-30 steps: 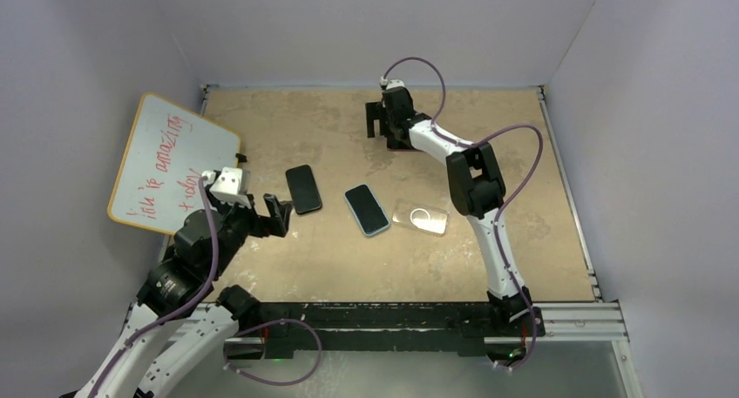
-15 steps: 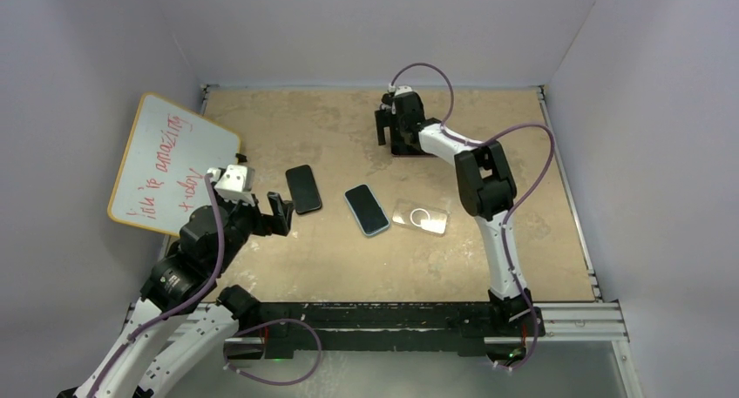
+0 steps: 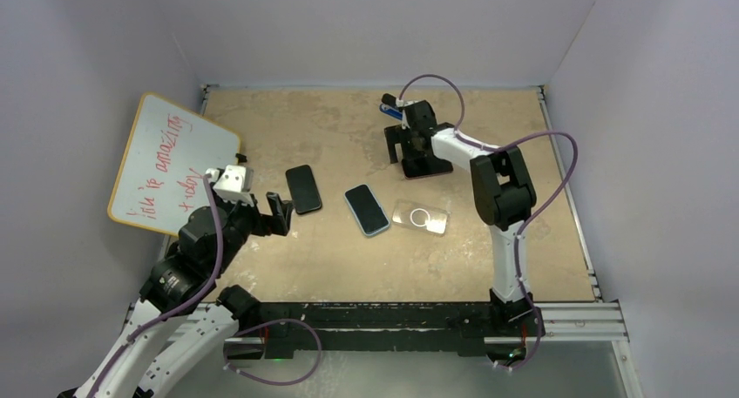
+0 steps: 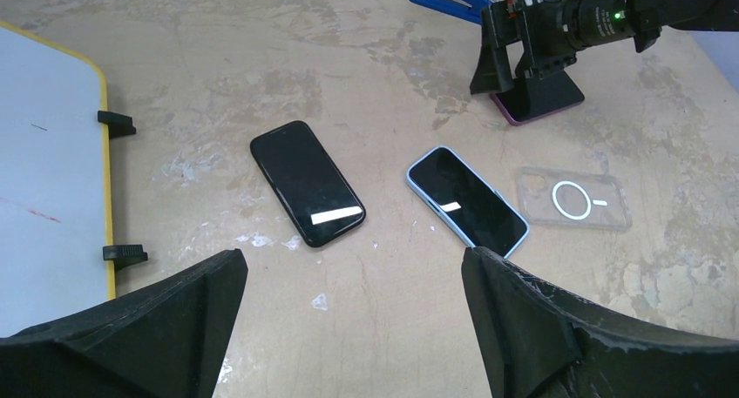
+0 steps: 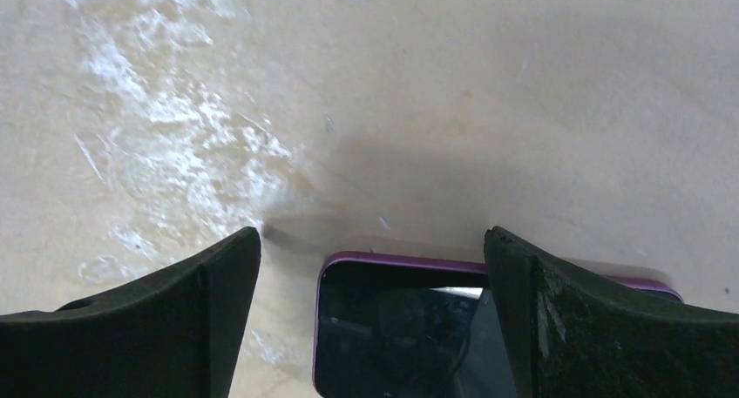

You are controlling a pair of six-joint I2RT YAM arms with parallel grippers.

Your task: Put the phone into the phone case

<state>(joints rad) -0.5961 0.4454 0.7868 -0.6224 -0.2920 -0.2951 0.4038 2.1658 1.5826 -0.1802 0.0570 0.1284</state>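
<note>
We look down on a tan, mottled counter (image 3: pixel 349 267) with pale scuffs, boxed in by plain pale walls on the far, left and right sides, and with a metal rail along its near edge. A yellow-rimmed whiteboard (image 3: pixel 166 158) with red writing leans at the left edge.

Near the middle lie three things in a row from left to right:
- a bare black phone (image 3: pixel 303 189), face up
- a blue-rimmed phone (image 3: pixel 366 210), just beside the case
- the clear phone case (image 3: pixel 420 216) with a white ring, lying flat and empty

Toward the far edge a purple-rimmed phone (image 5: pixel 392 328) lies screen up, and a blue object (image 3: pixel 389 111) sits beyond it, close to the far edge.

The left end effector (image 4: pixel 353 263) hovers near the left edge with its fingers spread wide, holding nothing, and the black phone is just ahead of it. The right end effector (image 5: pixel 373 237) is also spread wide, low over the end of the purple-rimmed phone with one finger over the screen and the other just off the end. We cannot tell whether either finger touches it.

Compared with a second ago, the right arm has drawn back from the far edge toward the middle of the counter and the purple-rimmed phone has moved the same way, which uncovers the blue object it had been hiding. The left arm has barely shifted. The black phone, the blue-rimmed phone and the clear phone case lie where they were.
</note>
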